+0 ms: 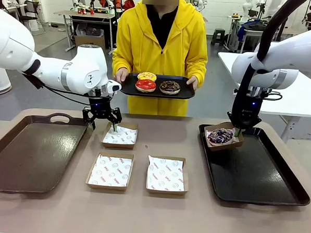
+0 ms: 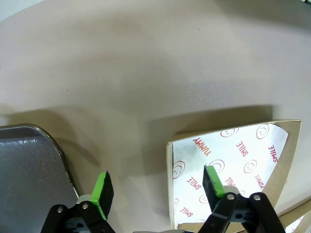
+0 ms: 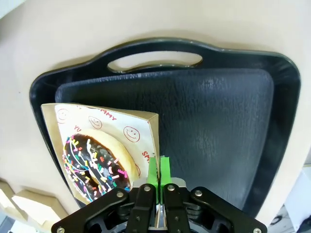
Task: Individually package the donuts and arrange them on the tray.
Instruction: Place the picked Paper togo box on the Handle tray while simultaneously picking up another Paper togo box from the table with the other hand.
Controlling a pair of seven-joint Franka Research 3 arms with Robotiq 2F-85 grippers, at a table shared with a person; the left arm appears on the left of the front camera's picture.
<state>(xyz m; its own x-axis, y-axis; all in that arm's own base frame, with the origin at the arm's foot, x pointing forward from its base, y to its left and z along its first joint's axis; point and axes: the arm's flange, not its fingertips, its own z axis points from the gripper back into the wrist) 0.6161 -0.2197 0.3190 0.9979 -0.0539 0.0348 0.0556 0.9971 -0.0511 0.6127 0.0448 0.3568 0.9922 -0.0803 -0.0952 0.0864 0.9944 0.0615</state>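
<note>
A person at the far side holds a black serving tray with a yellow donut, a red donut and a chocolate donut. The sprinkled donut lies in a paper-lined box, tilted over the far left corner of the black tray. My right gripper is shut on that box's wall. My left gripper is open, straddling the left wall of an empty box, one finger inside, one outside.
Two more empty paper-lined boxes lie near the table's middle front. A brown tray sits at the left. The person's hands grip the served tray's ends beyond the table's far edge.
</note>
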